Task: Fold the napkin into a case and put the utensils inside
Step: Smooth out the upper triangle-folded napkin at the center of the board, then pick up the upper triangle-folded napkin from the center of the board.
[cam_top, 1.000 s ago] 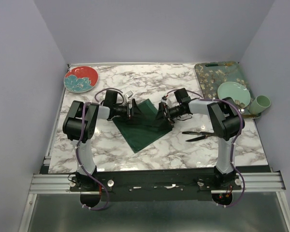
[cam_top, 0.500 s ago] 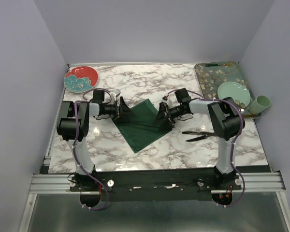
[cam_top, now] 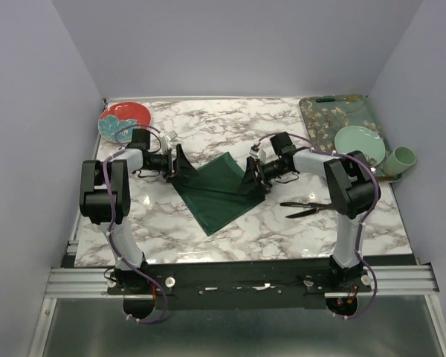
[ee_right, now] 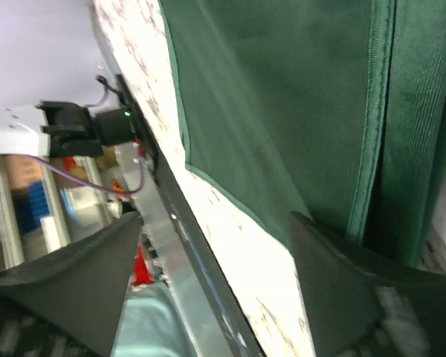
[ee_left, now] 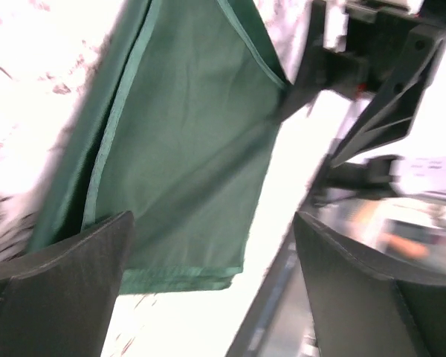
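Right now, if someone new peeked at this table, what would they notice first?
Probably the dark green cloth napkin, lying in the middle of the white marble table. Two black robot grippers point at it, the left gripper at its left corner and the right gripper at its right corner, both open. Two slim black utensils lie just right of it.

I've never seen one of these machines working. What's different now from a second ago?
The left hand drew back leftward toward the left corner of the napkin, open and holding nothing, its arm swinging outward. The right hand stayed at the cloth's right corner, fingers apart. The napkin and the utensils lie where they were.
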`<state>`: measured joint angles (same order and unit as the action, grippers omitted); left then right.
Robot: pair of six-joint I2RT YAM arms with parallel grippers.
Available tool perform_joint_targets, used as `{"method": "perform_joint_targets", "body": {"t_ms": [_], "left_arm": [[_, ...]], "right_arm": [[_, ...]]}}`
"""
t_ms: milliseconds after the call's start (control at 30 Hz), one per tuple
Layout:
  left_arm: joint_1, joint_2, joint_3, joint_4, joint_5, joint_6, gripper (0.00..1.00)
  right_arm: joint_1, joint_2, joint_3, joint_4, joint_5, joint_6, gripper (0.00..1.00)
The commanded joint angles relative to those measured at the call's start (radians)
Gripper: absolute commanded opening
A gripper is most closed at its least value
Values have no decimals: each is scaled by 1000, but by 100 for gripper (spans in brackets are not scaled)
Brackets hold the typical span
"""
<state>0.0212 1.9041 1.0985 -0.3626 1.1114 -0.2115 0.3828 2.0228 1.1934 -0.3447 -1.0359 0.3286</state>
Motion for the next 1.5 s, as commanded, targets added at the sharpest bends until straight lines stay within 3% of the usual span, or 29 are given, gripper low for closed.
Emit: {"method": "perform_joint_targets", "body": {"t_ms": [0, 67, 100, 200, 367, 667, 1067, 1300, 1400, 1467], "left_arm": [[-1, -132, 101, -179, -224, 224, 82], [-4, -134, 147, -202, -306, 277, 69], [-13, -129, 161, -208, -332, 290, 55], [-47, -97, 228, -239, -418, 369, 46], [-119, -16, 339, -306, -485, 474, 52], [-213, 128, 465, -302, -535, 549, 54], [-265, 279, 590, -312, -433, 551, 53], [-280, 302, 601, -351, -315, 575, 50], [-282, 302, 586, -372, -260, 601, 50], [-282, 302, 584, -387, -231, 616, 50]], "right_arm": [[-12, -127, 113, -135, 95, -128, 77], [-12, -131, 152, -155, 160, -164, 71], [-12, -127, 161, -168, 175, -177, 67], [-10, -105, 181, -175, 270, -212, 63], [-13, -35, 224, -203, 396, -275, 63], [-13, 28, 206, -229, 436, -307, 56], [13, 40, 65, -249, 200, -316, 33], [83, 13, -20, -235, 71, -258, 36], [88, 5, -52, -214, 28, -209, 44], [84, -10, -58, -220, 37, -207, 55]]}}
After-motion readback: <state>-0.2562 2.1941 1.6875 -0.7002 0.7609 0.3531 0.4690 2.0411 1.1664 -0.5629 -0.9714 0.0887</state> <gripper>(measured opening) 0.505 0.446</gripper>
